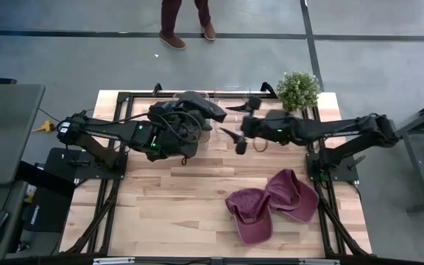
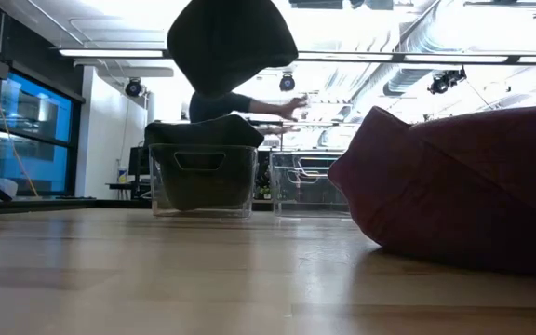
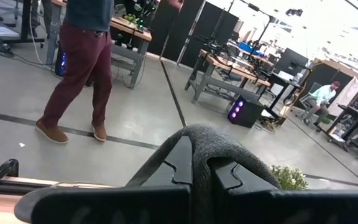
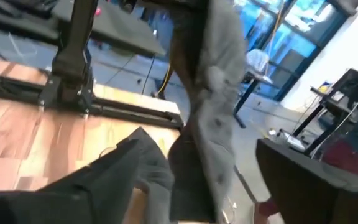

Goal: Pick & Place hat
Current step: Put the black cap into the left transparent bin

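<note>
A dark grey hat point(image 1: 197, 107) hangs in the air over the far side of the table, above a clear bin point(image 2: 203, 177); in the low view the hat point(image 2: 231, 42) shows high above the bin's rim. My left gripper point(image 3: 201, 165) is shut on it. My right gripper point(image 1: 232, 125) stands open just to the hat's right, and in its wrist view the hat point(image 4: 219, 93) hangs ahead between its spread fingers. Two maroon hats point(image 1: 252, 213) point(image 1: 294, 193) lie on the table near its right front, overlapping. My left gripper pinches a fold of the grey hat's cloth point(image 3: 210, 134) between its two fingers; the cloth arches over the fingertips. The fingers come at it about level from the table's left. The hat is lifted clear and droops below the hold. Whether my right gripper touches the hat I cannot tell.
A second clear bin point(image 2: 310, 191) stands beside the first, which has something dark inside it. A potted plant point(image 1: 298, 88) sits at the far right corner. A person point(image 3: 79, 62) in maroon trousers stands on the floor beyond the far edge. Bare wood lies at the near left.
</note>
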### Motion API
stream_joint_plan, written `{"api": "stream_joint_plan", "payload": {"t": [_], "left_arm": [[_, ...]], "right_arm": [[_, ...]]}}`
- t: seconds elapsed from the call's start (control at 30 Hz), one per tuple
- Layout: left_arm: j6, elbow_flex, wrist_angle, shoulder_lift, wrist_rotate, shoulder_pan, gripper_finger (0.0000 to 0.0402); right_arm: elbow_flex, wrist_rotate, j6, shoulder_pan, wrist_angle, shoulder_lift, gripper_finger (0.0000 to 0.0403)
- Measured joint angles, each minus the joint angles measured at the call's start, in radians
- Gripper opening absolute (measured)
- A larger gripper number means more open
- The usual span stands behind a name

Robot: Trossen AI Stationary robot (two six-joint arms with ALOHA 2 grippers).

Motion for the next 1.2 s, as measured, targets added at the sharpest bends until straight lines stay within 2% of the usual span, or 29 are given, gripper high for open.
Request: {"api": "stream_joint_plan", "payload": {"t": [0.1,0.2,0.37,0.5,0.6,0.7,0.83,0.97,1.03,1.2], "left_arm": [[0.009,0.000,0.006,0.000,0.005,0.000,0.0000],[0.026,0.000,0.016,0.000,0.014,0.000,0.0000],[0.044,0.000,0.016,0.000,0.027,0.000,0.0000],[0.052,0.000,0.019,0.000,0.035,0.000,0.0000],[0.060,0.000,0.019,0.000,0.046,0.000,0.0000],[0.061,0.000,0.020,0.000,0.045,0.000,0.0000],[0.061,0.000,0.020,0.000,0.046,0.000,0.0000],[0.062,0.000,0.020,0.000,0.059,0.000,0.0000],[0.076,0.000,0.021,0.000,0.071,0.000,0.0000],[0.199,0.000,0.068,0.000,0.100,0.000,0.0016]], "right_arm": [[0.078,0.020,-0.009,-0.001,-0.049,0.083,0.0355],[0.135,0.066,-0.038,-0.011,-0.071,0.146,0.0361],[0.161,0.046,-0.039,-0.069,-0.069,0.191,0.0349],[0.144,-0.025,-0.006,-0.127,-0.069,0.193,0.0325],[0.140,-0.047,0.003,-0.154,-0.069,0.193,0.0291],[0.138,-0.070,0.004,-0.163,-0.070,0.192,0.0240],[0.138,-0.082,0.005,-0.163,-0.078,0.192,0.0147],[0.137,-0.083,-0.005,-0.163,-0.109,0.192,0.0032],[0.137,-0.080,-0.013,-0.163,-0.114,0.192,0.0013],[0.137,-0.061,-0.018,-0.162,-0.147,0.191,0.0005]]}}
